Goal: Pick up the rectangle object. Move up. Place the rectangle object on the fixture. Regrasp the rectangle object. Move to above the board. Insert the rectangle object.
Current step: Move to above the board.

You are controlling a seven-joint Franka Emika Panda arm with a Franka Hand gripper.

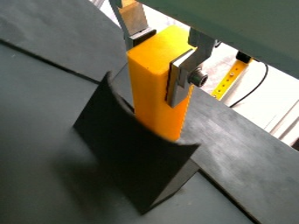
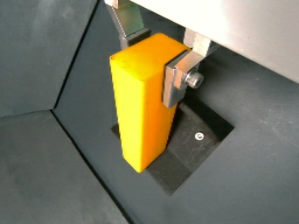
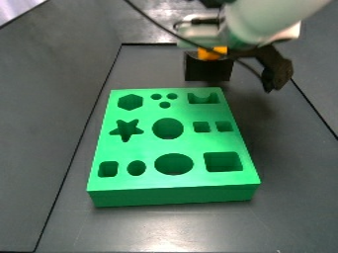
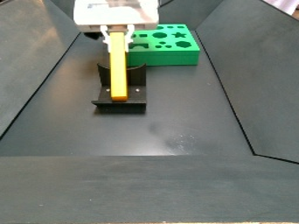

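Our gripper (image 2: 156, 51) pinches the block (image 2: 143, 101) near its top, upright in the fixture (image 4: 119, 91). We should lift it up out of the fixture.

The gripper (image 4: 117, 37) stands over the fixture (image 4: 121, 94), open floor around; board (image 4: 163, 43) beyond.

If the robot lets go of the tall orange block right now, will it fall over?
Probably it could tip. The orange block stands upright, tall and narrow, at the fixture, held near its top by the end effector. It looks stiff and smooth, so it might also slip. How firmly the fixture supports it is hard to tell.
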